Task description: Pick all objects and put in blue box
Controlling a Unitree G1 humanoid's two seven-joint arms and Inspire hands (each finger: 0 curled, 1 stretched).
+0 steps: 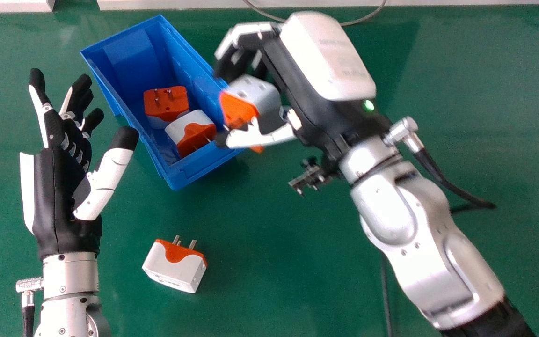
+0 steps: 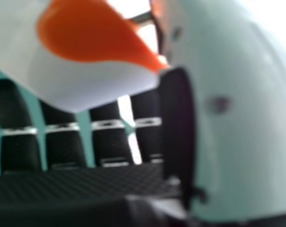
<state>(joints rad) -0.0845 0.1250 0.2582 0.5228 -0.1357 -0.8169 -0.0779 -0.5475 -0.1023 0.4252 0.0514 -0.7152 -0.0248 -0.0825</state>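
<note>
My right hand [image 1: 316,61] is beside the right wall of the blue box [image 1: 171,180], its fingers and thumb curled round a white and orange adapter [image 1: 267,96]. In the right hand view the adapter [image 2: 86,33] rests between the thumb and fingers of my right hand [image 2: 218,132]. Inside the box lie an orange adapter [image 1: 166,100] with pins up and a white and orange one [image 1: 190,128]. Another adapter [image 1: 176,264] sits on the table below the box. My left hand [image 1: 59,187] is open, palm inward, left of the box.
The green table [image 1: 269,262] spreads around the box. A thin cable [image 1: 367,18] runs along its far edge, by a white strip [image 1: 438,2]. A dark cable [image 1: 385,290] lies beside my right forearm.
</note>
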